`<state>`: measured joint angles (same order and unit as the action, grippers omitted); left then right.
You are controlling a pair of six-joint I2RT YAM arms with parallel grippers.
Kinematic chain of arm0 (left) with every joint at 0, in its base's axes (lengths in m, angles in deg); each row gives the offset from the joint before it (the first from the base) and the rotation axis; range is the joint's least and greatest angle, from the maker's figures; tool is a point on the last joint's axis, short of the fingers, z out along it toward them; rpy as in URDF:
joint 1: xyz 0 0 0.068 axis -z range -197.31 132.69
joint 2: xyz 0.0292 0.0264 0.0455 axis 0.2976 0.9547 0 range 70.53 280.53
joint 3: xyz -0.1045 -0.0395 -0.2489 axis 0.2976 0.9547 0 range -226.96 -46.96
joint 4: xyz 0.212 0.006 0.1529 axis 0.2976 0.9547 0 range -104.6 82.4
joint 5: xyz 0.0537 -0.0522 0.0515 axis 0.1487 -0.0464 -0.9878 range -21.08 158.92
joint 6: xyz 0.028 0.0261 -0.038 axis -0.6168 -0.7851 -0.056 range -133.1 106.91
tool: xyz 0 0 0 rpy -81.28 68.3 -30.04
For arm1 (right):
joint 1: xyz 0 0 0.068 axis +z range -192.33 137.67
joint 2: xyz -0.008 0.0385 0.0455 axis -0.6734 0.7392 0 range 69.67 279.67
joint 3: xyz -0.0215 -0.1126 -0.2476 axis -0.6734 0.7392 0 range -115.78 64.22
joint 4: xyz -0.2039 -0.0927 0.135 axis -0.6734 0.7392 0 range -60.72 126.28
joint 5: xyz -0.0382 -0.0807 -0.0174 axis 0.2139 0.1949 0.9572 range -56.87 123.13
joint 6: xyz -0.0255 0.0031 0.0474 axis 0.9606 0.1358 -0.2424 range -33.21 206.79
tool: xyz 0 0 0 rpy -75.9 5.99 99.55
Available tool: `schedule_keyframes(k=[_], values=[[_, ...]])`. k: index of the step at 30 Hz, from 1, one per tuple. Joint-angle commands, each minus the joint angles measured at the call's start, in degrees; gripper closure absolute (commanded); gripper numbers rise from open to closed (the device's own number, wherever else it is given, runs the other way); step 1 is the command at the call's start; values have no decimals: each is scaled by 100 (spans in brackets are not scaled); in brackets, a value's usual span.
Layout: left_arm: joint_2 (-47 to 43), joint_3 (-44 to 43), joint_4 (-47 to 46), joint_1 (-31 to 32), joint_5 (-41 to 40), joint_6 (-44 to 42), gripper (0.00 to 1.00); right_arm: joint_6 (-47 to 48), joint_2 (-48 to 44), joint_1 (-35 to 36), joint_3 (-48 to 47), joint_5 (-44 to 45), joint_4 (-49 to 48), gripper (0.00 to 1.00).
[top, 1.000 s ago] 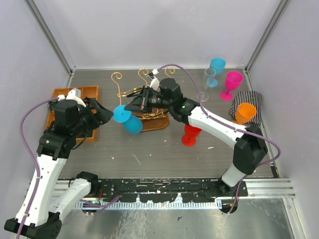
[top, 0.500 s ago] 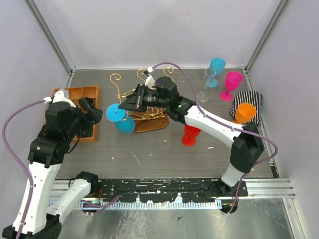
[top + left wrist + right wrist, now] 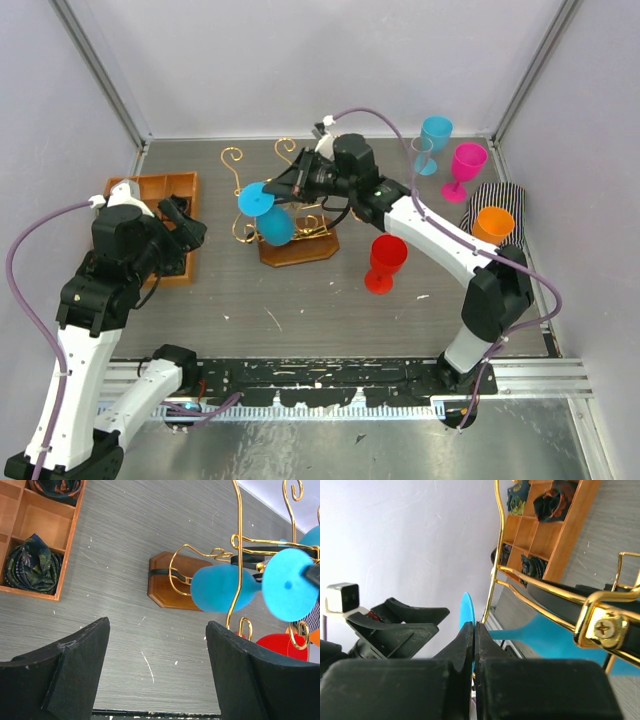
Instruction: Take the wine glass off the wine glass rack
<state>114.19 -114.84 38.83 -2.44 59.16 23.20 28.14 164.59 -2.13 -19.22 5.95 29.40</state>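
Tray (image 3: 70, 540) at upper left holds rolled dark cloths (image 3: 32, 565); my right hand (image 3: 474, 627) pinches the blue wine glass (image 3: 220, 587) by its foot at the rack (image 3: 167, 587), left hand (image 3: 157, 630) open.

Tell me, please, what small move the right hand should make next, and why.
Probably draw the glass along the rack's wires and out: the right hand is shut on its foot, yet its stem seems to sit between the wires, and the left hand is open.

Nothing can be read here: no lettering, label, brand or number shows on the wine glass (image 3: 277, 227), the wine glass rack (image 3: 300, 250) or the tray (image 3: 150, 183).
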Motion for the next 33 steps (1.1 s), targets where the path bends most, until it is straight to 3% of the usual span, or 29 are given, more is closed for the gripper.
schedule_keyframes(k=[1,5,11,20,26,28,31,33], values=[[-67,59,-184,-26,95,43,16,-100,-482,-69,-455,-515,-285,99],[-117,61,-148,-22,73,49,16,-664,-517,-81,-508,-1106,-719,99],[-160,139,-179,-23,108,111,16,-555,-703,-148,-907,-1154,-366,99],[-124,22,-275,-23,247,236,16,-614,-490,-251,-1653,-1637,-598,99],[366,-842,115,-20,61,592,15,1671,10,-252,-3285,-1720,1394,99],[767,-1214,303,-44,10,679,8,2513,-3,-266,-3378,-1511,1782,99],[1441,-1806,410,-213,578,833,1,4062,-39,-259,-3520,-772,2620,99],[1982,-2229,346,-515,1389,984,2,5128,-83,-265,-3489,-490,2981,99]])
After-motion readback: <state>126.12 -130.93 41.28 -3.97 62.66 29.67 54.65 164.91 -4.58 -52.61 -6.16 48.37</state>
